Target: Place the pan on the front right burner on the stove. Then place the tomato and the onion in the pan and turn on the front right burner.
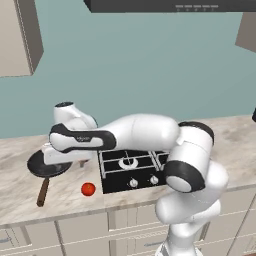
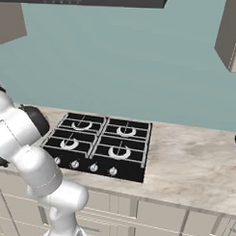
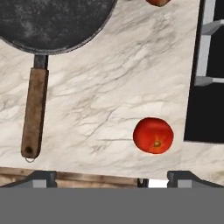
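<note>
One pan [image 1: 48, 165] lay on the marble counter [image 1: 20, 195] left of the stove [image 2: 97, 145], well apart from the front right burner [image 2: 119, 152]. Its long axis ran from the round, shallow, dark grey-black bowl toward the counter's front edge, the straight brown wooden handle [image 3: 34, 113] pointing that way, with a small ring at its end. The tomato [image 3: 153, 135], red and round, sat between the handle and the stove, touching neither. The gripper [image 3: 112, 179] hung over the pan; its two tips stood wide apart, holding nothing.
</note>
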Available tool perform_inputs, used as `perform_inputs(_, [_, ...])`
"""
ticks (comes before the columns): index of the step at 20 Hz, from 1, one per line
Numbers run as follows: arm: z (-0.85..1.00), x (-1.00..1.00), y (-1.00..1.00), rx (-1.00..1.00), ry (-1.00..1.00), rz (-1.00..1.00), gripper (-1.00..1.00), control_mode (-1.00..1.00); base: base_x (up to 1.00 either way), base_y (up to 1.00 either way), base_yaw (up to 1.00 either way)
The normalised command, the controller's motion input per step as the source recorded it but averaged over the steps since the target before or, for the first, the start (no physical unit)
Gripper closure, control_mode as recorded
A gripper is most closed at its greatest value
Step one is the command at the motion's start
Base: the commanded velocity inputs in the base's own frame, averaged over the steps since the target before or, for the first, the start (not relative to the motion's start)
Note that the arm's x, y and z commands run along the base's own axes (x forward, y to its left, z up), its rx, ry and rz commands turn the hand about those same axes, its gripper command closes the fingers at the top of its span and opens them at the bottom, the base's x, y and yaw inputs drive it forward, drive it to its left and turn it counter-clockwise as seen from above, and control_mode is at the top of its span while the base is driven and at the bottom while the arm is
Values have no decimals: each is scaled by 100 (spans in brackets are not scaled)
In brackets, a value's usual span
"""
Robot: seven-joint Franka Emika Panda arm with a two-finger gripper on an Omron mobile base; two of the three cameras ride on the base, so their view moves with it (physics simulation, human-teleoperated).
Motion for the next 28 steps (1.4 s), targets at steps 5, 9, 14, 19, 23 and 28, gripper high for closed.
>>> perform_inputs(5, [-18, 0, 35, 0, 0, 0, -100, -100, 0, 0, 0])
perform_inputs(9, [-17, 0, 40, 0, 0, 0, -100, -100, 0, 0, 0])
perform_inputs(14, [-18, 0, 39, 0, 2, 0, -100, -100, 0, 0, 0])
perform_inputs(19, [-18, 0, 28, -3, 2, -1, -100, -100, 0, 0, 0])
perform_inputs(23, [-16, 0, 30, -7, 0, -3, -100, -100, 0, 0, 0])
perform_inputs(28, [-15, 0, 24, -6, 0, -5, -100, -100, 0, 0, 0])
